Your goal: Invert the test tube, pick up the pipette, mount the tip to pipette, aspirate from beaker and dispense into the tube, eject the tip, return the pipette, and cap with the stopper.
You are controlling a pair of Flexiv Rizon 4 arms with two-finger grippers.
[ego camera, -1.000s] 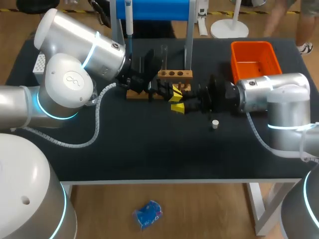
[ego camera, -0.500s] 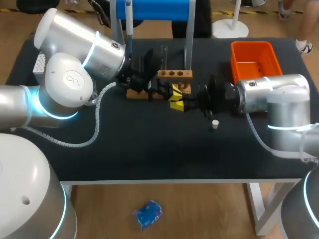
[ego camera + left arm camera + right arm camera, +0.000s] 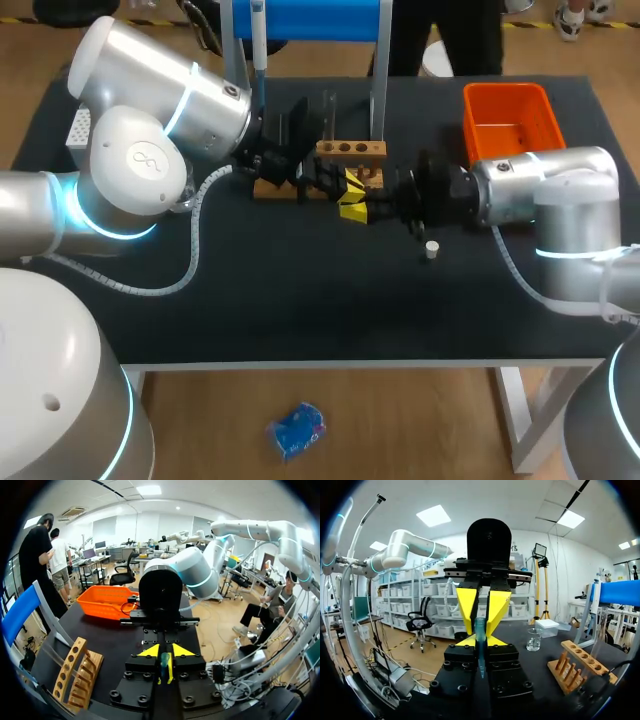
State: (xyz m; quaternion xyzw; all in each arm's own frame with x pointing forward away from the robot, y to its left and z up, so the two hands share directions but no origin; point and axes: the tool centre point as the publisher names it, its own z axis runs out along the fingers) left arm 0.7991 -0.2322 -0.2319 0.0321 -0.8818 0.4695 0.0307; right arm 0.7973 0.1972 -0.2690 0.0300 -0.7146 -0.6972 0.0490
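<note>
Tube [image 3: 480,630]: held in the air just in front of the rack [image 3: 350,150], between the two facing grippers. Likely the handover for the flip. Left gripper [image 3: 164,668] pinches it narrow. Right gripper [image 3: 480,641] straddles it; closed on it. Advice: right should clamp firmly before left releases, then turn slowly, clear of rack. Tube slim, teal-tinted, see-through.

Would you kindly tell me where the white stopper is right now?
In the head view the white stopper lies on the black table, right of centre, close beside the right arm, apart from the wooden rack.
</note>
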